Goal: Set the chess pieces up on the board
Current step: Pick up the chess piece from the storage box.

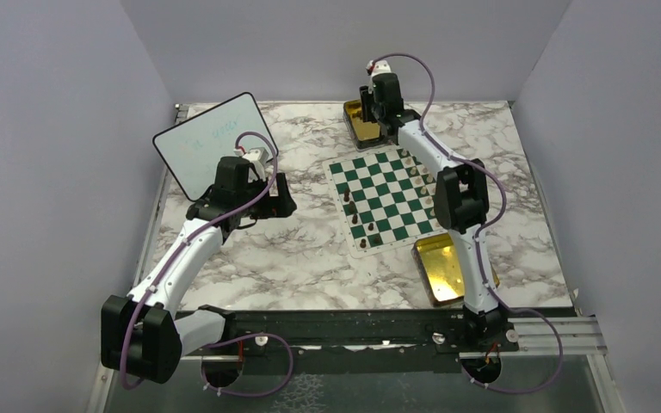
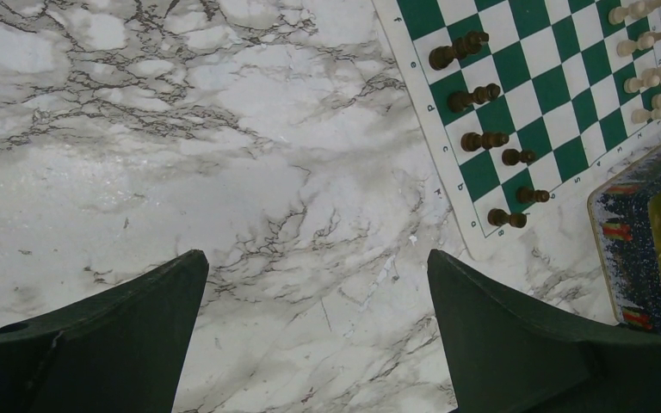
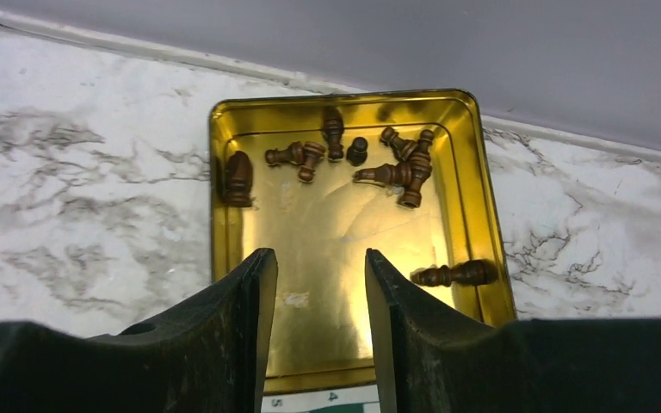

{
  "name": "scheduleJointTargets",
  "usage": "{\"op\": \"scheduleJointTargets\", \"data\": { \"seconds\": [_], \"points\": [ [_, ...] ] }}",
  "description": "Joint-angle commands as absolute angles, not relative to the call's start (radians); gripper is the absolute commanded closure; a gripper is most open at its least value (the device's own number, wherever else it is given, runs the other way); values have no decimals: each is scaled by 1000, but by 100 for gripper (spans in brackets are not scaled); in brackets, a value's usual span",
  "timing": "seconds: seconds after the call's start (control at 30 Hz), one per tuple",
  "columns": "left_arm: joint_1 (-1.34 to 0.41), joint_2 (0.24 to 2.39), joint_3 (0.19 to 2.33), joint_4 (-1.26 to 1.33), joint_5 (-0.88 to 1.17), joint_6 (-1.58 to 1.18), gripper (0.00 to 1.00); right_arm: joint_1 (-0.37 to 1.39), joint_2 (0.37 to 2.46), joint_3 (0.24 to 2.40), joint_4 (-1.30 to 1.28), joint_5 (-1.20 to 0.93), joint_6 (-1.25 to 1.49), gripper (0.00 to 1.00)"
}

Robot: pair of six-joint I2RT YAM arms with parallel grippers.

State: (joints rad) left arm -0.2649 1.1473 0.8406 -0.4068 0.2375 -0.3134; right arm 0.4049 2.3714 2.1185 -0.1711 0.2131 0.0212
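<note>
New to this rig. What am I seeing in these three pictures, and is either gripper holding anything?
A left arm and a right arm sit at the table's near edge. The wide picture looks down from above; the other two come from wrist cameras, so the dark prongs at the bottom are that arm's gripper. On the marble lie a checkered board, a whiteboard and a near gold tin. The board carries dark pieces and cream pieces. The left gripper is open over marble. The right gripper, open and empty, hovers over the far gold tin, where loose dark pieces lie.
</note>
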Motion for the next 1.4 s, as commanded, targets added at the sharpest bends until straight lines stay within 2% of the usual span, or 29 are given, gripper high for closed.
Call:
{"op": "scheduleJointTargets", "data": {
  "seconds": [0.0, 0.27, 0.77, 1.37],
  "points": [
    [-270, 1127, 831, -394, 229, -310, 1, 359, 2475, 2217, -223, 180, -42, 54],
    [-271, 1150, 834, -394, 221, -307, 1, 320, 2611, 2352, -188, 133, -31, 56],
    [-270, 1171, 833, -396, 210, -304, 1, 295, 2763, 2426, -44, 189, -53, 56],
    [-270, 1184, 836, -396, 205, -303, 1, 292, 2824, 2419, 52, 226, -78, 48]
  ]
}}
